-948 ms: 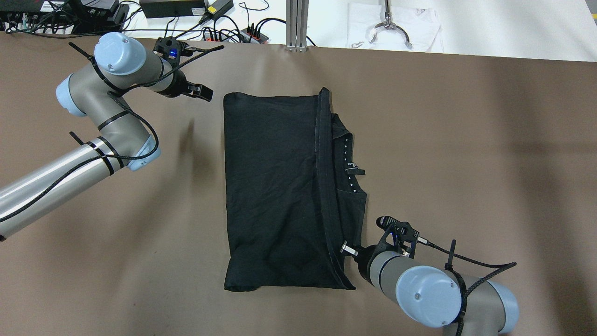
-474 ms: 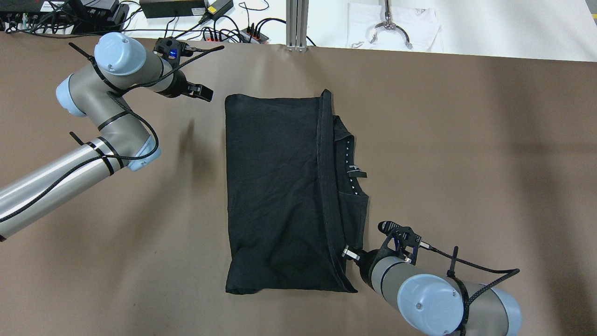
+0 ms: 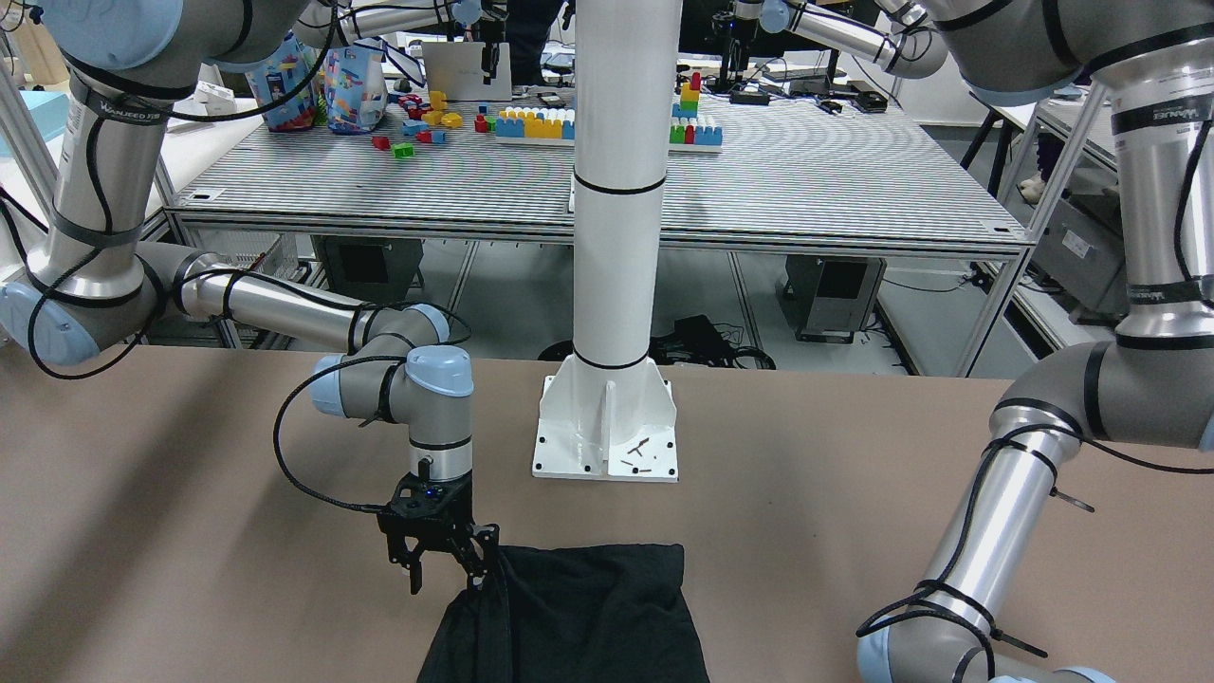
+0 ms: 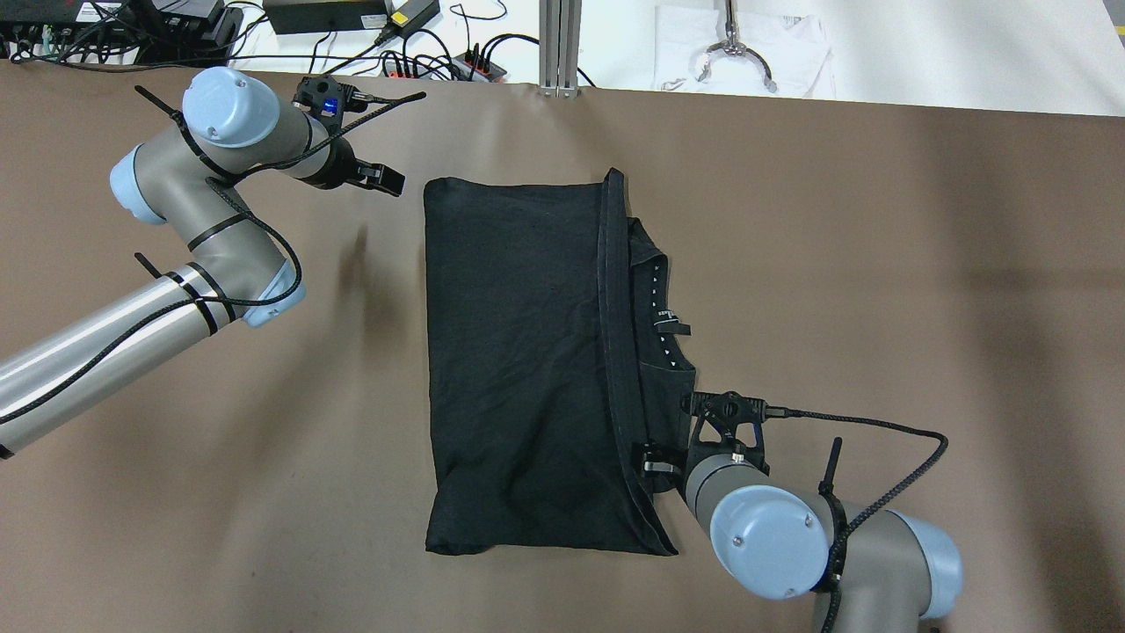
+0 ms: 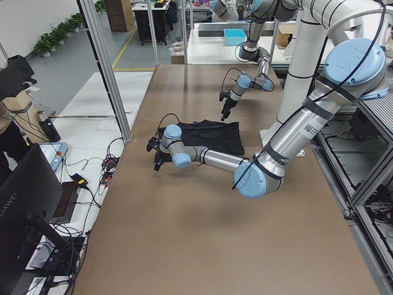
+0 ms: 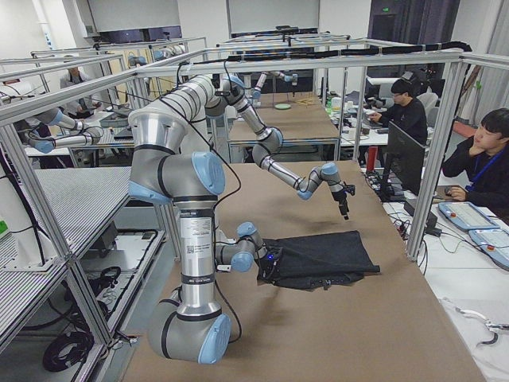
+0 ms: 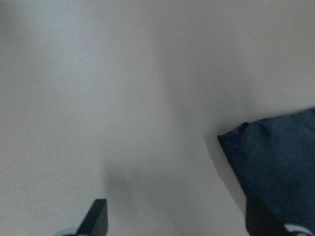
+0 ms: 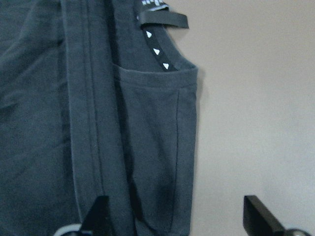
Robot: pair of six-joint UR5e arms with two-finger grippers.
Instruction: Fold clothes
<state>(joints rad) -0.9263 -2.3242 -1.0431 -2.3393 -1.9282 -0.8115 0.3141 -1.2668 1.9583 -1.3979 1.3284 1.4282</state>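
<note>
Clothes [image 4: 518, 369]: we see one matte black garment of soft, lightly creased fabric, folded to a rough rectangle. A thick hemmed band runs along its right side, with a labelled neckline beyond it. It lies flat in the middle of the smooth brown worktop [image 4: 879, 264], near the white pillar [image 3: 616, 190]. The left hand [image 4: 387, 180] hovers wide open beside its corner toward the far edge. The right hand [image 3: 444, 569] is also wide open, at the hem toward the near edge.

A white pillar [image 3: 618, 237] stands on the brown table [image 4: 879, 264], with coloured toy bricks [image 3: 536, 123] on a bench behind.
</note>
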